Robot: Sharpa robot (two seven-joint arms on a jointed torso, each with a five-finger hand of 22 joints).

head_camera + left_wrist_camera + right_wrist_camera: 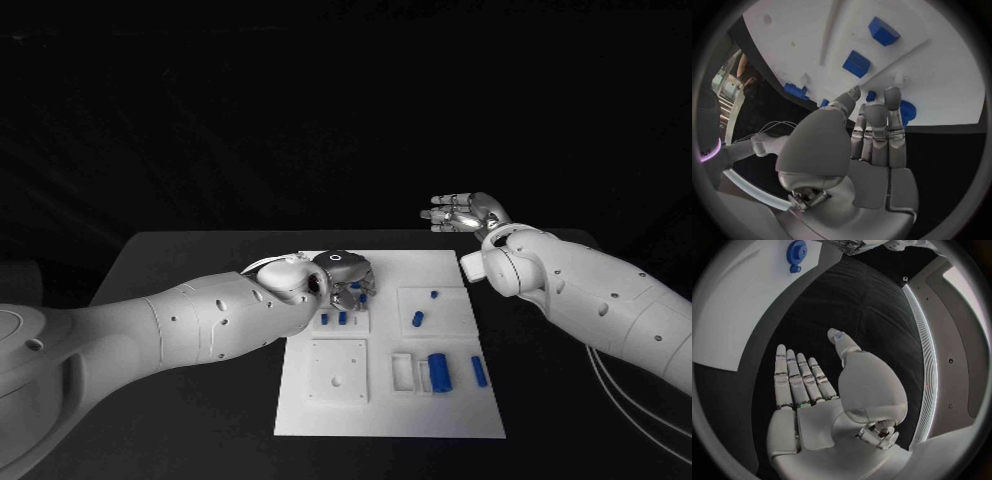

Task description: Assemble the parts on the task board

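The near edge of the white task board (389,425) was seen closest in the head view, with a strip of bare black surface (188,400) left between it and the front, and broader dark margins at either side. On the board's near half, a large blue cylinder (438,371) was laid beside a slimmer blue pin (479,371), next to a raised square plate (339,371). Further back, a small blue peg (418,319) and another blue piece (434,296) were set on a square panel. The left hand (340,280) was placed over the board's far-left part, fingers pointed down beside two small blue parts (333,319); in the left wrist view its fingers (877,127) were bent toward the thumb and close together near a blue gear (906,111), and whether anything was grasped could not be told. The right hand (464,213) was held beyond the board's far-right corner, over open surface, its fingers (795,377) extended and empty.
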